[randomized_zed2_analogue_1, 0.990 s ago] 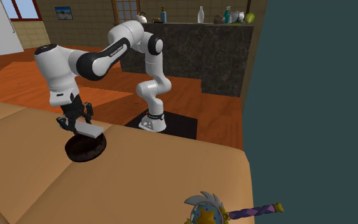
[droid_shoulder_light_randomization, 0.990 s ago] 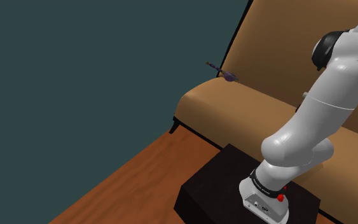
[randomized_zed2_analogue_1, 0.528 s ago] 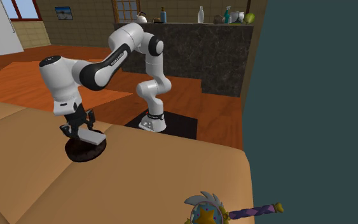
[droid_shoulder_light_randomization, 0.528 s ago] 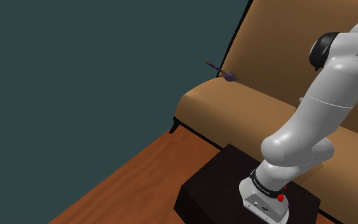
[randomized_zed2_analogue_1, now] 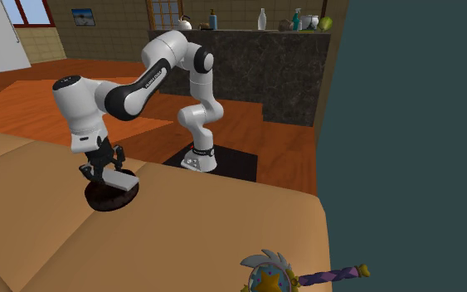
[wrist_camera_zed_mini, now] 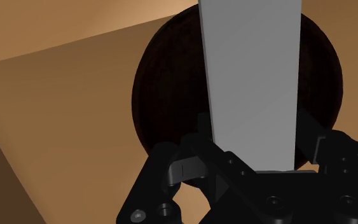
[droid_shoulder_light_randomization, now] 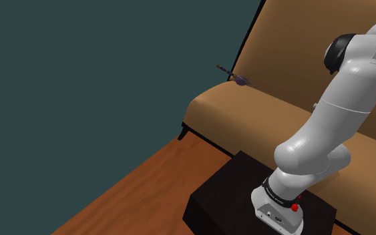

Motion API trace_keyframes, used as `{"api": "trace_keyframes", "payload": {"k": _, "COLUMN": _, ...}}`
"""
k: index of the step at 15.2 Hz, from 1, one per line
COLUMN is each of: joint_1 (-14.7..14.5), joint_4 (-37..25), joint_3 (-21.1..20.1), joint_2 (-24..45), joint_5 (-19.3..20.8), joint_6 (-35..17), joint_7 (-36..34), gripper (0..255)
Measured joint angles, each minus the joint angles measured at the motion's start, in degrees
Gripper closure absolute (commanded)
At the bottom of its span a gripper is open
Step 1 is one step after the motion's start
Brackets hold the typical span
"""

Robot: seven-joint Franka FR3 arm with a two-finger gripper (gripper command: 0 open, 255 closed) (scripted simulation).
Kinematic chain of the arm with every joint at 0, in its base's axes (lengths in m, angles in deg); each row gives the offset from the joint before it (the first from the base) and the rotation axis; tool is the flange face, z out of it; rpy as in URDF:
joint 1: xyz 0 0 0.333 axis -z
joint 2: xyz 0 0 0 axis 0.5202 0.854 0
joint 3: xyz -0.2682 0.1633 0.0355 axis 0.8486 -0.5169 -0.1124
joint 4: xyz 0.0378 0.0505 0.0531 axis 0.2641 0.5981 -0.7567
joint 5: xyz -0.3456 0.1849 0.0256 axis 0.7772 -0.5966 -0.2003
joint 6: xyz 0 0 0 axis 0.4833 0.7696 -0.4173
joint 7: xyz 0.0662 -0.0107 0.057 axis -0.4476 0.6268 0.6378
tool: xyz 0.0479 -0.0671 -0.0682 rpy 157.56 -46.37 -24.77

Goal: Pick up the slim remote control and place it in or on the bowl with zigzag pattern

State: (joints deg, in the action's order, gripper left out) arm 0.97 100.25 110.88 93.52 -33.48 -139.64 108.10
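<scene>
remote (wrist_camera_zed_mini: 250,83) grey, flat across dark bowl (wrist_camera_zed_mini: 165,95) on sofa (wrist_camera_zed_mini: 63,127); gripper (wrist_camera_zed_mini: 254,130) apparently clamped on it.

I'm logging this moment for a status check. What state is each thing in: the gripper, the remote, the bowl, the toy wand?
gripper: shut on the remote control, low over the bowl.
remote control: grey, clasped at one end, lying nearly level across the bowl's mouth.
bowl: dark, upright on the sofa seat.
toy wand: lying flat on the seat, well apart from the bowl.
</scene>
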Motion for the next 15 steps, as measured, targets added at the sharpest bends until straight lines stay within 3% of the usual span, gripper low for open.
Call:
{"api": "trace_keyframes", "payload": {"k": 6, "joint_1": 0.0, "joint_4": 0.0, "joint_3": 0.0, "joint_2": 0.0, "joint_5": 0.0, "joint_6": 0.0, "joint_7": 0.0, "gripper": 0}}
{"api": "trace_keyframes", "payload": {"k": 11, "joint_1": 0.0, "joint_4": -6.2, "joint_3": 0.4, "joint_2": -0.8, "joint_5": 0.9, "joint_6": 6.5, "joint_7": -0.6, "gripper": 0}}
{"api": "trace_keyframes", "payload": {"k": 15, "joint_1": 0.1, "joint_4": -6.8, "joint_3": 0.4, "joint_2": -0.8, "joint_5": 0.9, "joint_6": 7.1, "joint_7": -0.7, "gripper": 0}}
